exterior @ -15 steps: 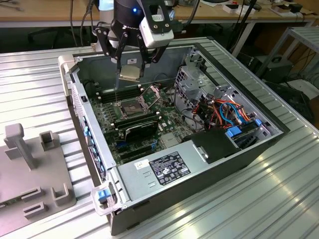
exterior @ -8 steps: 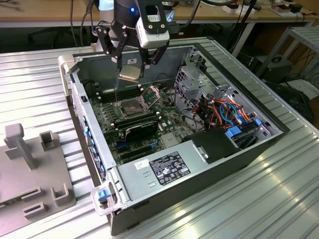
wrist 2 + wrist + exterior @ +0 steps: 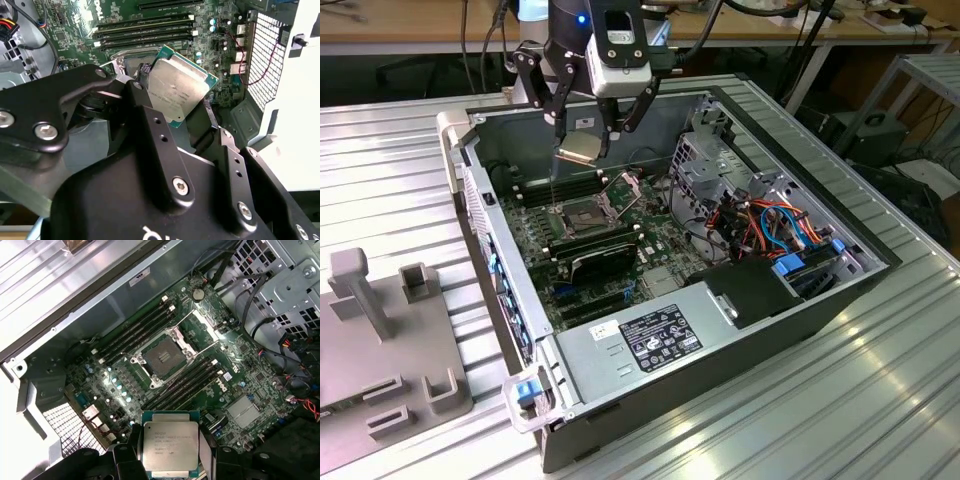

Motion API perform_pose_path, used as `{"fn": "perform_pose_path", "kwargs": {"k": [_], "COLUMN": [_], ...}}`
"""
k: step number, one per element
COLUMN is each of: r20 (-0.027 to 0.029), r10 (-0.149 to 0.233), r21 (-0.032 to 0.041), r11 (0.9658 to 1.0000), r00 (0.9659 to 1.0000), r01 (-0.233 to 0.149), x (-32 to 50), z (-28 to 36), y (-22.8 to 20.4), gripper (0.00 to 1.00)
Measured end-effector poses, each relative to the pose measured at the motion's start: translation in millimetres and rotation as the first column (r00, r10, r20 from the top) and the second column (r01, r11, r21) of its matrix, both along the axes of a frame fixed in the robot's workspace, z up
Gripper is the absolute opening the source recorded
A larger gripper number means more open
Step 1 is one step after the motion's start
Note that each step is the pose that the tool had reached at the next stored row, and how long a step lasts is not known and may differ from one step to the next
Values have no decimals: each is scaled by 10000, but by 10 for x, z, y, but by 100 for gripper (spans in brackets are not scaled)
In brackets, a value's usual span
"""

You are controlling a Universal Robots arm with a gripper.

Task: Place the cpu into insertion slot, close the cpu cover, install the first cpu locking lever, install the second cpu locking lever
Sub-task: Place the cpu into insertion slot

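My gripper hangs over the open computer case, shut on the cpu, which it holds tilted by two opposite edges. In both wrist views the cpu shows its silvery top plate between the black fingers. The insertion slot lies bare on the green board, below the chip and apart from it. The cpu cover stands swung up at the slot's edge on the exterior view's right. A thin wire lever rises beside the slot.
Long black memory slots flank the socket. A black card lies just in front of it, with a power supply nearer. A drive cage and coloured cables fill the exterior view's right. A grey fixture stands outside the case.
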State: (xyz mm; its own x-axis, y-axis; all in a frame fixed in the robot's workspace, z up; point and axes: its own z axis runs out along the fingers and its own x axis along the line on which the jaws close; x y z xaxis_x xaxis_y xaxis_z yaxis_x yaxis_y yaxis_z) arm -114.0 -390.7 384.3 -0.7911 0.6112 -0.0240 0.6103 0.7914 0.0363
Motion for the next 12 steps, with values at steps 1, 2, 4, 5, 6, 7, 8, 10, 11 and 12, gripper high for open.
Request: {"fn": "perform_pose_path", "kwargs": {"k": [1,2,4,5,6,7,8,10,11,12], "r20": [0,0,0,0,0,0,0,-1,0,0], "r10": [-1,-2,-4,-5,-17,-34,-59,-102,-119,-132], "r21": [-1,0,0,0,-1,1,0,-1,-1,0], "r11": [10000,10000,10000,10000,10000,10000,10000,9999,9999,9999], "r00": [10000,10000,10000,10000,10000,10000,10000,9999,9999,9999], "r01": [1,2,4,5,17,34,59,102,119,132], "x": [0,0,1,4,11,14,21,28,30,30], "z": [0,0,0,0,-1,-1,-1,-2,-2,-2], "y": [0,0,0,1,4,6,12,20,22,23], "gripper": [55,55,55,55,55,55,55,55,55,55]}}
